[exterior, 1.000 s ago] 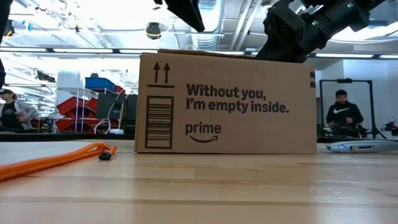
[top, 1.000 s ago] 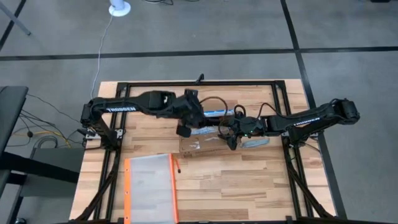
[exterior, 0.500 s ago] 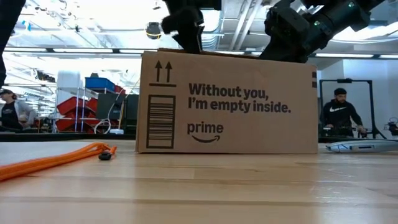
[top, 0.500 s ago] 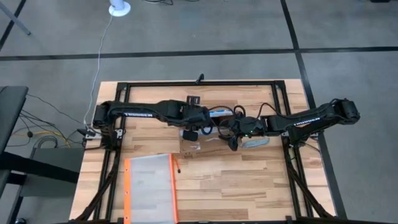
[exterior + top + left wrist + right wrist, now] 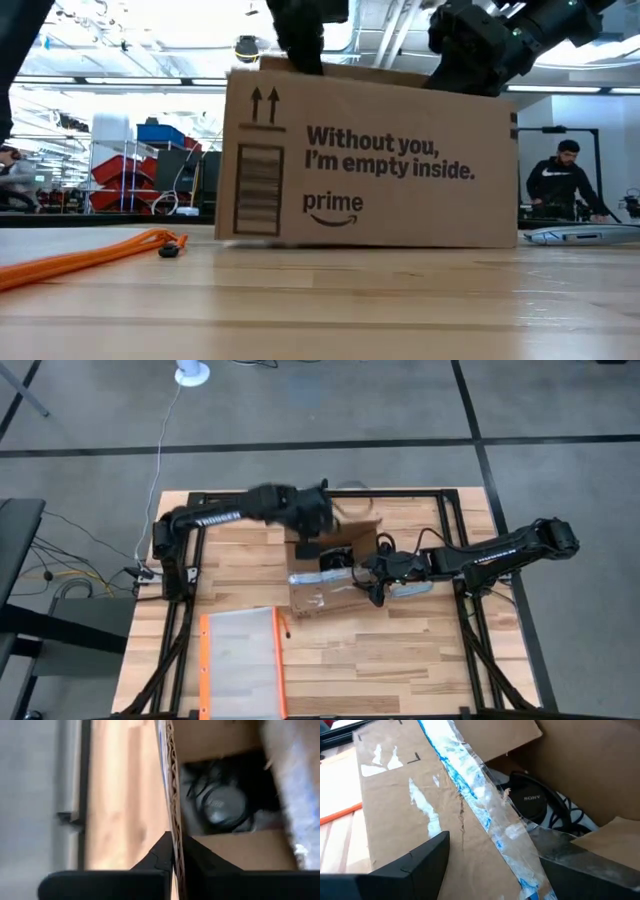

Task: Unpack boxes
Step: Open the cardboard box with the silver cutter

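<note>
Compared with the frame half a second earlier, we see the left arm drawn back toward the far edge of the bench, and the rear flap of the cardboard box now stands raised and open. In the low view the box's left end sits slightly lifted and tilted; earlier it rested flat.

The box sits near the middle of the bench, between the two arms. The left claw is closed on the edge of the rear flap, one finger on each side of the corrugated wall. The right claw rests on the box top beside the blue-and-white tape strip, fingers spread apart and gripping nothing.

Inside the box we make out dark headphones with a tangled cable; the rest of the contents is hidden by the flaps. An orange-edged clear pouch lies on the near part of the bench, its far right corner close to the box. The left arm is motion-blurred in the high view.
</note>
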